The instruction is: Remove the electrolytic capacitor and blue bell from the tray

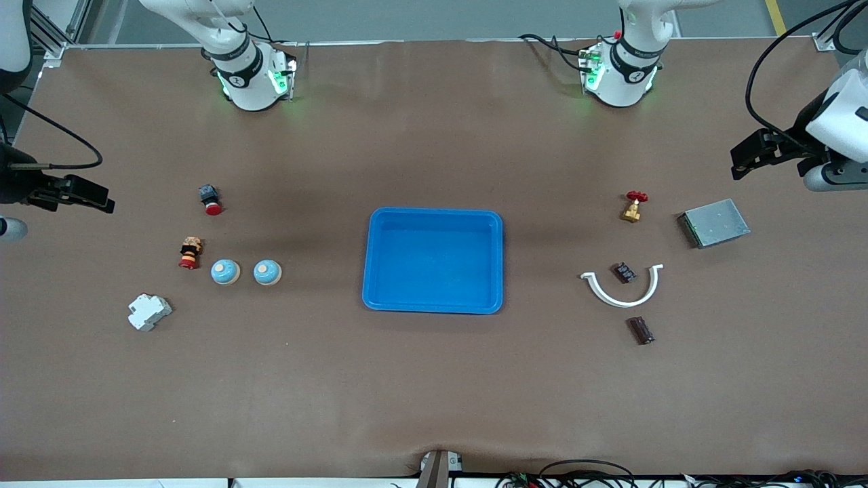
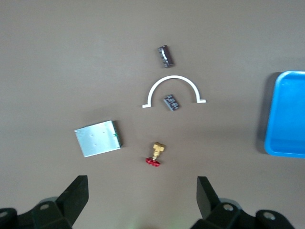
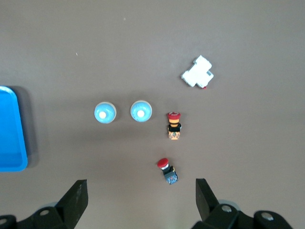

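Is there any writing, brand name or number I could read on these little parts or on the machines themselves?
None that can be read.
Arm bases: a small round dark emblem on each collar, too small to read.
Grey metal box: plain top, no print visible.
Two dark capacitors: pale marks on the body, too blurred to read.
Two blue bells, white breaker, blue tray: no lettering visible.
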Tool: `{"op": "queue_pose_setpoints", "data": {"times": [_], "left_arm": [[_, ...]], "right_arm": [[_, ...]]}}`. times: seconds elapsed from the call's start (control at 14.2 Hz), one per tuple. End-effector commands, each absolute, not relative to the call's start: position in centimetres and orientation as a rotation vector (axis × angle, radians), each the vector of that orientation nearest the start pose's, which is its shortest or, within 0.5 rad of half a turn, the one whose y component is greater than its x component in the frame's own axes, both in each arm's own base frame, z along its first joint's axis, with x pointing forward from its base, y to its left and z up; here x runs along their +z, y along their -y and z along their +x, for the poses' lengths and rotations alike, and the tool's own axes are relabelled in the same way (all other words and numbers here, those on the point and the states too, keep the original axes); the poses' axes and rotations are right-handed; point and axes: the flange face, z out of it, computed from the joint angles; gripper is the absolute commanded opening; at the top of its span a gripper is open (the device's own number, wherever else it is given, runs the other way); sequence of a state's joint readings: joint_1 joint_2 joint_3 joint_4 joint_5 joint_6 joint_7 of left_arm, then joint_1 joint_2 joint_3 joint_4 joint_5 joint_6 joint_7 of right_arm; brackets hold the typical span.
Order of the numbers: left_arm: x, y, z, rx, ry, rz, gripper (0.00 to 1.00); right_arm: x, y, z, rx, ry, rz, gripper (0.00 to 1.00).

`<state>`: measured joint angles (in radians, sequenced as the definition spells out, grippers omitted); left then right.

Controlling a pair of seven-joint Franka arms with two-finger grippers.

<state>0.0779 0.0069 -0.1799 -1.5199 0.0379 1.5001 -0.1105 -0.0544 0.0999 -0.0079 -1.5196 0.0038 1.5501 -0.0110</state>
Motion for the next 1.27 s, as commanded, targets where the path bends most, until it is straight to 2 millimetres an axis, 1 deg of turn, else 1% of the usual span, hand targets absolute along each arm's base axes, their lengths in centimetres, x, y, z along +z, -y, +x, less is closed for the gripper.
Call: {"op": "queue_pose_setpoints", "data": {"times": [0.0, 0.21, 0.42, 0.56, 0.85, 1.2], "left_arm": [[64.3, 3.9, 54.2, 0.018, 0.028, -3.15, 1.0], [64.1, 3.9, 54.2, 0.037, 0.057, -3.147, 1.0], [64.2, 3.9, 54.2, 0.036, 0.029, -3.139, 1.0], [64.3, 4.3, 54.4, 0.028, 0.022, -3.136, 1.0], [64.4, 4.2, 54.6, 0.026, 0.022, -3.135, 1.0], [64.4, 4.2, 54.6, 0.023, 0.032, -3.135, 1.0]], "right_arm": [[59.7, 3.2, 59.2, 0.07, -0.068, -3.143, 1.0], [60.0, 3.5, 59.2, 0.063, -0.094, -3.138, 1.0], [60.0, 3.7, 59.1, 0.06, -0.101, -3.133, 1.0], [60.1, 3.7, 59.0, 0.055, -0.099, -3.138, 1.0], [60.3, 4.3, 58.9, 0.056, -0.113, -3.14, 1.0], [60.0, 5.0, 58.7, 0.079, -0.12, -3.137, 1.0]]}}
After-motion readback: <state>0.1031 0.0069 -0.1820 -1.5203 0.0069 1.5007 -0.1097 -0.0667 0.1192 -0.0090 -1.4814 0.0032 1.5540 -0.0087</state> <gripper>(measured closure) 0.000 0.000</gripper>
